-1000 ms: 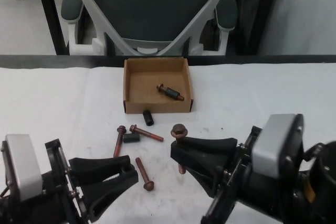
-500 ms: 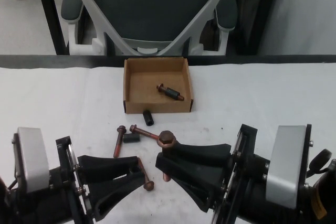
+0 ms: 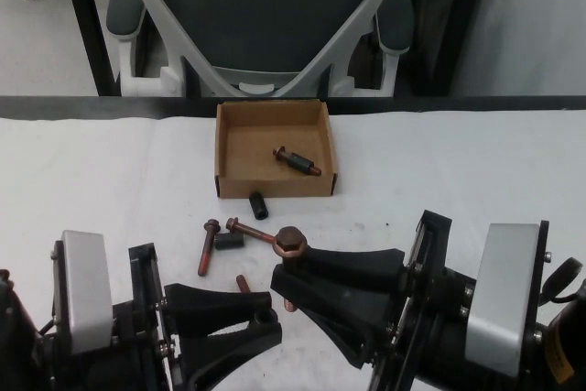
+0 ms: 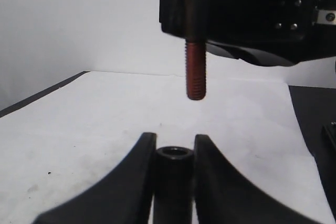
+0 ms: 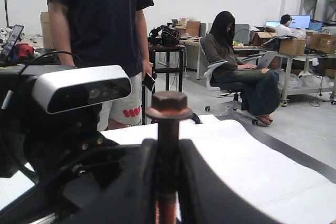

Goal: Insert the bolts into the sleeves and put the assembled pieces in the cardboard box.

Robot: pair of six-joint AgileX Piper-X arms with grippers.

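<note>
My left gripper (image 3: 259, 318) at the front left is shut on a black sleeve (image 4: 173, 179), held upright with its open end up. My right gripper (image 3: 289, 287) is shut on a copper bolt (image 3: 290, 244) with its hex head up. In the left wrist view the bolt's threaded tip (image 4: 195, 74) hangs a short way above the sleeve's mouth, slightly to one side. The right wrist view has the bolt head (image 5: 168, 106) standing above the gripper's own fingers. The cardboard box (image 3: 231, 148) stands at the back centre with one assembled piece (image 3: 297, 160) inside.
Between the box and the grippers lie two loose sleeves (image 3: 259, 204) (image 3: 228, 241) and three loose bolts (image 3: 255, 232) (image 3: 208, 246) (image 3: 243, 283) on the white bench cover. An office chair (image 3: 265, 16) stands behind the bench.
My left arm has moved right, bringing the sleeve under the bolt and covering part of a loose bolt. My right gripper shifted left with its bolt, then held still.
</note>
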